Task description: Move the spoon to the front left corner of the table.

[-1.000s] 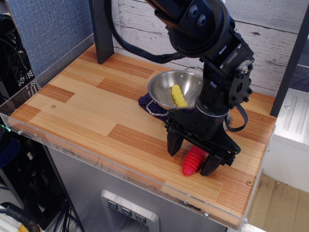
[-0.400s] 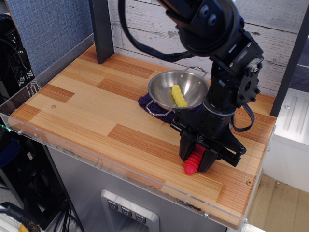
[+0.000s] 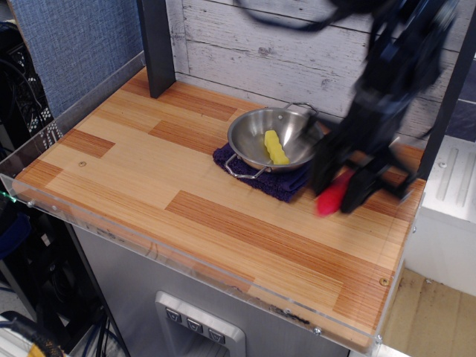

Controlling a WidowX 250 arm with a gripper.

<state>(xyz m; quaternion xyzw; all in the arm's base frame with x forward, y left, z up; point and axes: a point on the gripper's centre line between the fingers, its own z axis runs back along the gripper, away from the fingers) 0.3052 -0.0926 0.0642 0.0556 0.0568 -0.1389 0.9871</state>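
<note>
Single view, observation.image, looking down across the tabletop (image 3: 149,171) from the front.

Pincer (image 3: 343,187) blurred by motion, over the right part of the tabletop, just right of the steel bowl (image 3: 271,137). Two dark fingers (image 3: 322,167) visible either side of a red blur; pinching the spoon (image 3: 332,195) by its ribbed red handle, as far as the blur allows. Handle end pointing down and toward the front. Metal bowl of the spoon not visible, hidden in or behind the pincer. Spoon apparently clear of the wood, no contact visible under the red tip; exact clearance not readable.

Steel bowl resting on the dark blue cloth (image 3: 260,178), yellow ridged piece (image 3: 276,147) lying inside it. Both apart from the pincer, cloth edge near the left finger.

Front left corner of the tabletop, by the acrylic rim (image 3: 44,204), bare wood, nothing on it. Well apart from the spoon: nearly the full width of the tabletop between them.

Progress, judged: grasp done, lift apparently done. Remaining: carry across to the left and toward the front, passing in front of the steel bowl and the cloth, lower at the corner inside the rim, release, retreat. Most of the travel not yet covered. Grip on the handle only, so swing or slip of the spoon possible during a fast carry.
</note>
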